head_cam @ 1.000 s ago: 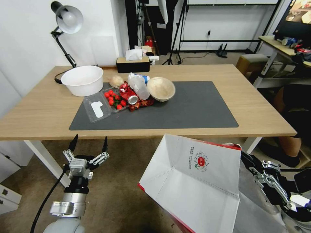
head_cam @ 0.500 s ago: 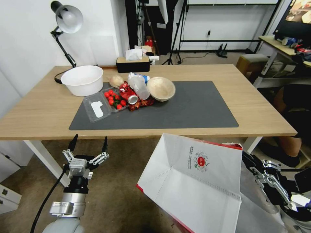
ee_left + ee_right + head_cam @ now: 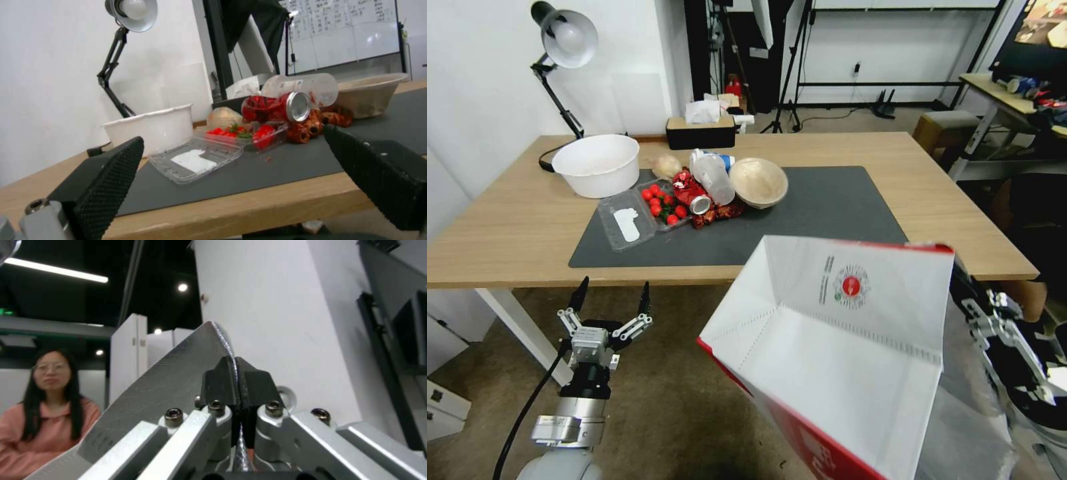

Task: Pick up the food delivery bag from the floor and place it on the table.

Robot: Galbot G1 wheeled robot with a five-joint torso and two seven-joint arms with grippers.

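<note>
My right pincer [image 3: 238, 380] is clamped tight on the foil-lined edge of the food delivery bag [image 3: 834, 353], which hangs tilted in the air above the carpet floor [image 3: 674, 400], its upper rim overlapping the near edge of the surface [image 3: 514, 227]. My left pincer [image 3: 610, 303] waits wide open and empty, low before that edge.

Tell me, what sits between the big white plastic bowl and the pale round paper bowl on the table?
In the head view, between the white plastic bowl and the paper bowl: a clear tomato clamshell, a red can and a tipped plastic cup.
</note>
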